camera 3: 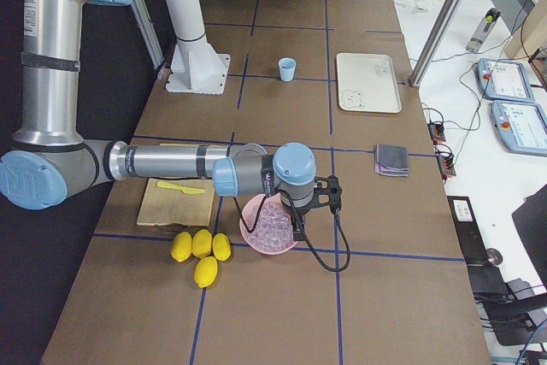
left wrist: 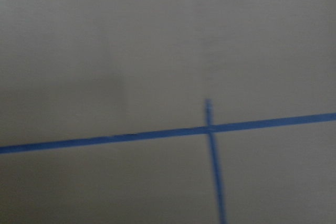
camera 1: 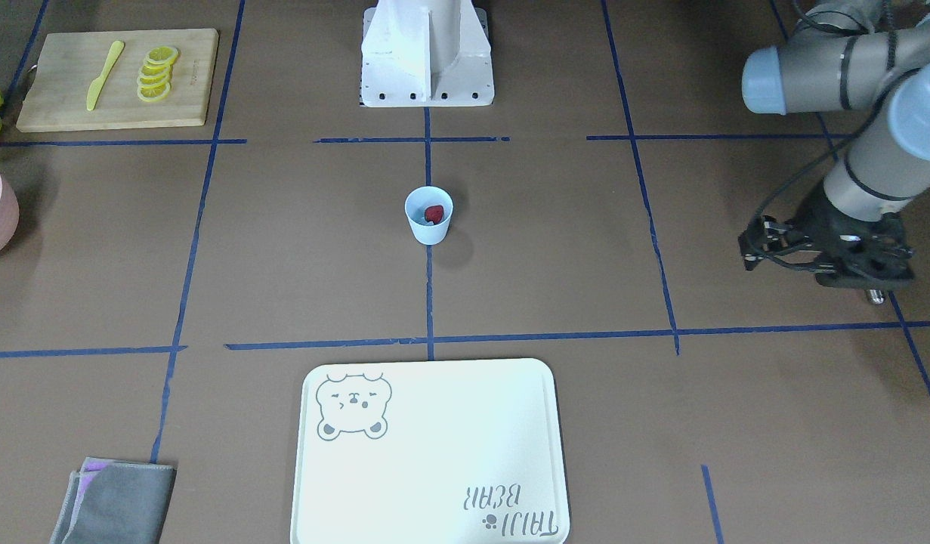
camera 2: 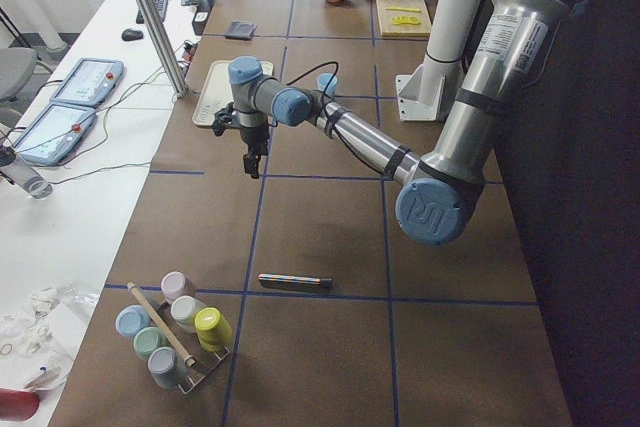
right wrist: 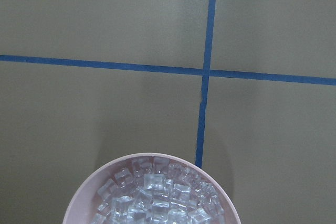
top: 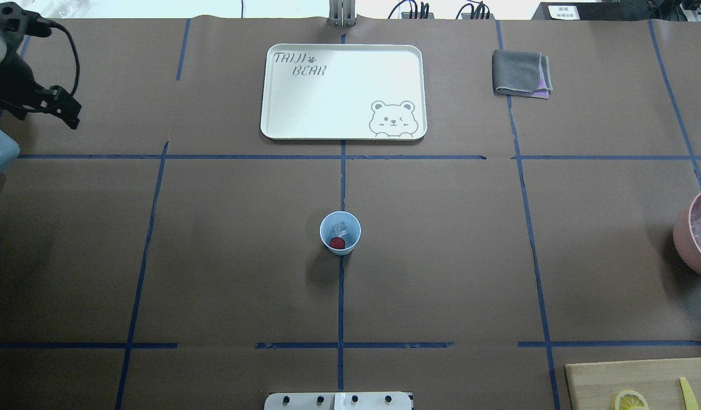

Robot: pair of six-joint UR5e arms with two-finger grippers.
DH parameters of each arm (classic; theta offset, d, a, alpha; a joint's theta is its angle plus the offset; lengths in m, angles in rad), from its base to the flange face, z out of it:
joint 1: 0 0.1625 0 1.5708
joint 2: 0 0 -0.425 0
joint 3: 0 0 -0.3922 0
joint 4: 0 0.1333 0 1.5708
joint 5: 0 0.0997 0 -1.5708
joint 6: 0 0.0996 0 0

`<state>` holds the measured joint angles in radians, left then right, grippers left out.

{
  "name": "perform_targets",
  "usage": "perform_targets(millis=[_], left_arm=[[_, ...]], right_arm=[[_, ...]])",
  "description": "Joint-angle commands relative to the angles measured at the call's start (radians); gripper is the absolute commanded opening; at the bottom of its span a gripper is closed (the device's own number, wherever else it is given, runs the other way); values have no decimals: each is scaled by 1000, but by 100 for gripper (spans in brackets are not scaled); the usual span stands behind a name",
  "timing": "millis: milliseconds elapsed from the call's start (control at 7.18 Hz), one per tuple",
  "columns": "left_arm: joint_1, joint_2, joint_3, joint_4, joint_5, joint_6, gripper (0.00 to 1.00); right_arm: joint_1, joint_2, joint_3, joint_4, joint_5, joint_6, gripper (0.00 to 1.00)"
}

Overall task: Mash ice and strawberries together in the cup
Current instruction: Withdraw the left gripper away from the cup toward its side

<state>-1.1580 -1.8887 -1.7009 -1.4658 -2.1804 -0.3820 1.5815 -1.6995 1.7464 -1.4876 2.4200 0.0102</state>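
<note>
1. Overhead exterior: mounted high behind the white robot base, facing forward and down. The small pale blue tapered plastic cup sits mid-frame.
2. Front-facing exterior: mounted opposite, looking steeply down toward the base. It shares the cup and the white rectangular bear-print tray with the overhead view.
3. Exterior left and right: at the ends of the brown paper-covered table, looking along it. Both show the cup at a distance.
4. Left wrist: close, blurred, looking down on blue tape lines.
5. Right wrist: close above the pink round container of ice cubes, which exterior right also shows.
</note>
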Motion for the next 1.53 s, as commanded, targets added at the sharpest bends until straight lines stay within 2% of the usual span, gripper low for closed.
perform_targets(millis=[0,279,557,836,1254,1393], left_arm=[[-138,63,134,-24,-102,249,100],[-181,115,191,-106,-104,265,100],[-186,158,295,-302,-104,246,100],[-180,168,407,-521,-101,119,100],[-175,163,426,-562,-99,11,100],[-154,166,470,-626,-98,-7,100]], right_arm=[[0,1,4,1,1,0,100],[-1,8,5,1,1,0,99],[0,8,4,1,1,0,99],[0,6,1,1,1,0,100],[0,6,-1,1,1,0,99],[0,6,-1,1,1,-1,99]])
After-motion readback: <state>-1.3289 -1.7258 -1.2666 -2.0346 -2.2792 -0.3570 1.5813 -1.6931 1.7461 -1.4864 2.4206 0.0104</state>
